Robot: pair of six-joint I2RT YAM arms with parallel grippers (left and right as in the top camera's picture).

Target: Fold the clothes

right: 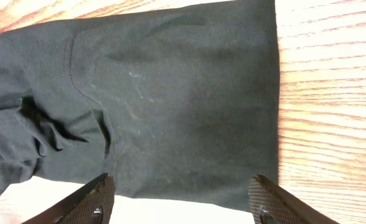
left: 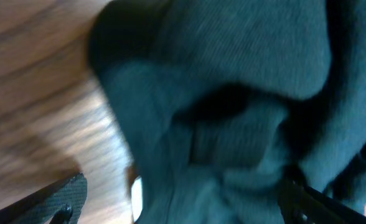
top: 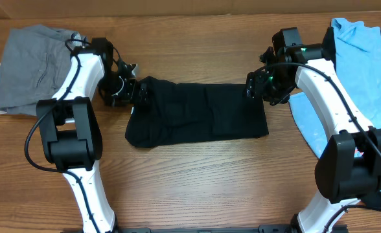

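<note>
A black garment (top: pixel 197 113) lies folded into a wide strip at the middle of the table. My left gripper (top: pixel 131 94) is open at its bunched left end; the left wrist view shows blurred dark cloth (left: pixel 233 112) between the spread fingers (left: pixel 183 202). My right gripper (top: pixel 255 85) is open over the garment's right top corner. In the right wrist view the flat black cloth (right: pixel 170 106) lies ahead of the spread fingers (right: pixel 180 199), and its edge runs between them.
A grey fabric bin lies at the far left. A light blue garment (top: pixel 359 71) lies at the right, under the right arm. Bare wooden table (top: pixel 197 181) lies in front of the black garment.
</note>
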